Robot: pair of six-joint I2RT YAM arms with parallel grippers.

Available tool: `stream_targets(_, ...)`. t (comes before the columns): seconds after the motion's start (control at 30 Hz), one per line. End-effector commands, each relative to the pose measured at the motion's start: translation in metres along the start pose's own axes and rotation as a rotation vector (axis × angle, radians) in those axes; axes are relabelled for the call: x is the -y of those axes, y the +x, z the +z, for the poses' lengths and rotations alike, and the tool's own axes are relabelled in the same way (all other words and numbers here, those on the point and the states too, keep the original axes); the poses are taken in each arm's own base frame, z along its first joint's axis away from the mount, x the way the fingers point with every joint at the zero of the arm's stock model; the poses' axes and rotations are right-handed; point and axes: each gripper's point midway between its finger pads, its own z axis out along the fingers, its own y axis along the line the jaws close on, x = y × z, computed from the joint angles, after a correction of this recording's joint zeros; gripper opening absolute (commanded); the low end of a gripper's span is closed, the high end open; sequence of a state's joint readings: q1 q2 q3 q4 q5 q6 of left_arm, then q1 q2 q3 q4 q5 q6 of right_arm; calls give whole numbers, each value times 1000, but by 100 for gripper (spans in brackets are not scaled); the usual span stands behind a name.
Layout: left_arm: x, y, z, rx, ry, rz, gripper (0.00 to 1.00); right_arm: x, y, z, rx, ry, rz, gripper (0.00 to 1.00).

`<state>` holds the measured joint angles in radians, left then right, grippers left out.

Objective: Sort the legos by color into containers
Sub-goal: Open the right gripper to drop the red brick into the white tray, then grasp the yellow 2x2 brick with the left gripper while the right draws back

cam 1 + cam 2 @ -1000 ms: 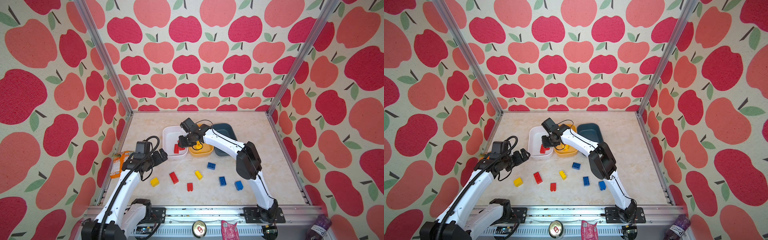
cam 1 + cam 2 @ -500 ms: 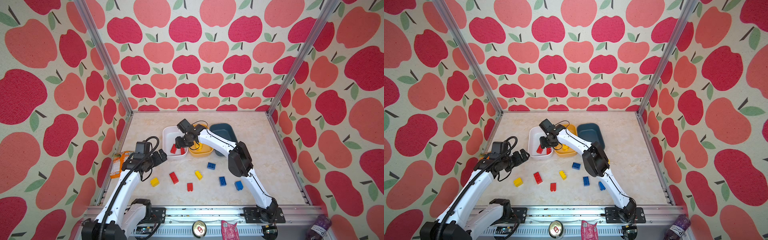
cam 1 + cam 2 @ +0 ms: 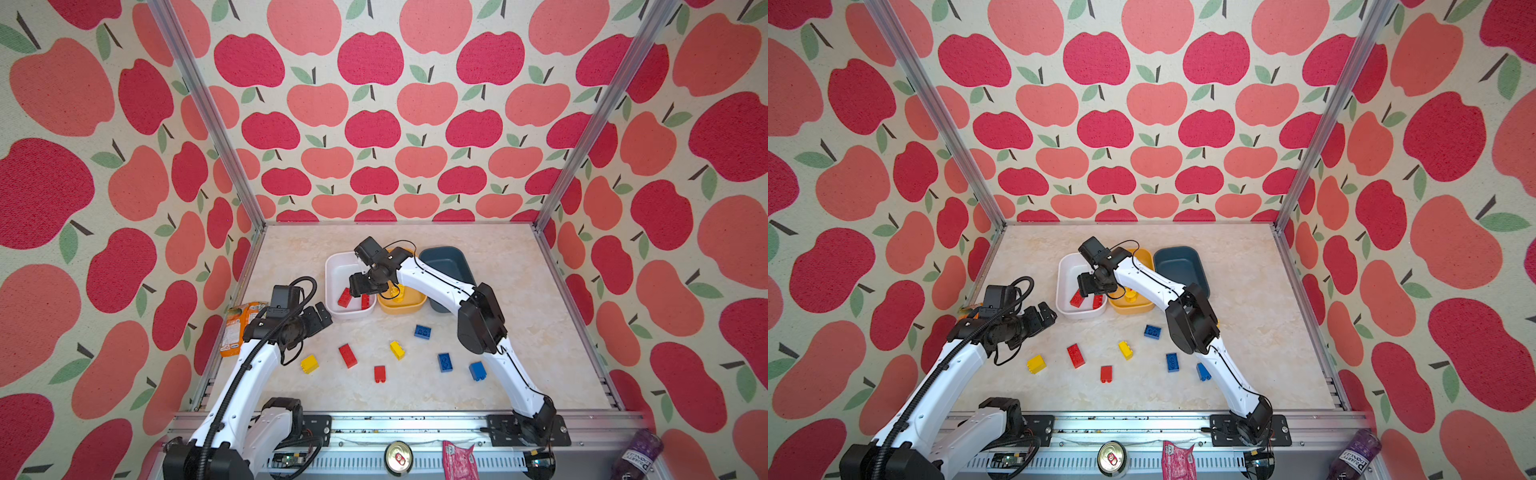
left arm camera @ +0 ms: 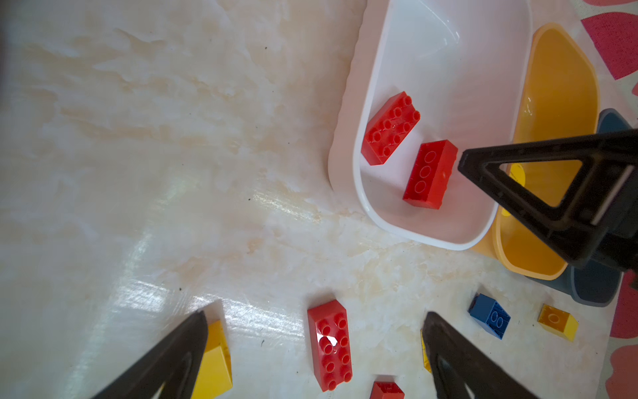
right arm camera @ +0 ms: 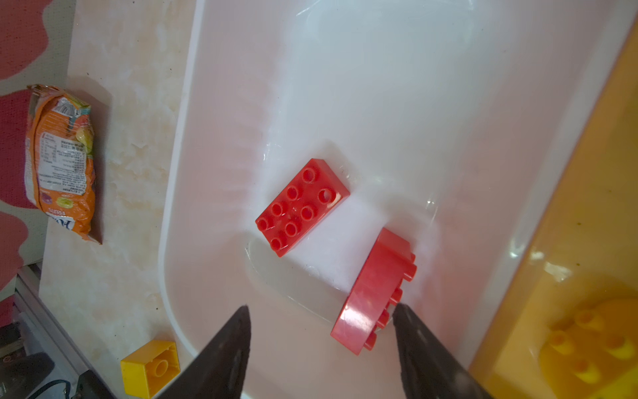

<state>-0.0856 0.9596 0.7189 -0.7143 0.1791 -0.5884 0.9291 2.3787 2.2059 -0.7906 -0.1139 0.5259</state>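
Marble tabletop [image 3: 299, 257], apple-print walls [image 3: 374, 124]

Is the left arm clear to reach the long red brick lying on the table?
Probably yes. The left arm's fingers stand open, aimed at the long red brick, which lies flat with bare table around it. The right arm is over the white tub.

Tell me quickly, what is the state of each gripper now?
Left gripper: open, holds nothing.
Right gripper: open, grips nothing; a red brick lies in the white tub by one fingertip.
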Motion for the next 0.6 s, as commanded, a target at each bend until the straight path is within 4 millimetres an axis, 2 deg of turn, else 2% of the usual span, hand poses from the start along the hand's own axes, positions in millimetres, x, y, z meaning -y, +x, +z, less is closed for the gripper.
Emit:
stream_targets(0.0, -15, 5, -10, -16, -83, -42, 100, -9, -3, -44, 36, -9, -39, 73)
stream_targets(0.2, -30, 22, -13, -67, -158, -77, 96, -4, 11, -73, 47, 2, -58, 80)
stream_targets(0.3, -31, 26, -13, -76, -185, -79, 93, 2, 20, -87, 48, 2, -56, 81)
stream_targets(0.57, -42, 41, -5, -150, -272, -109, 85, 30, 58, -118, 28, 5, -10, 82)
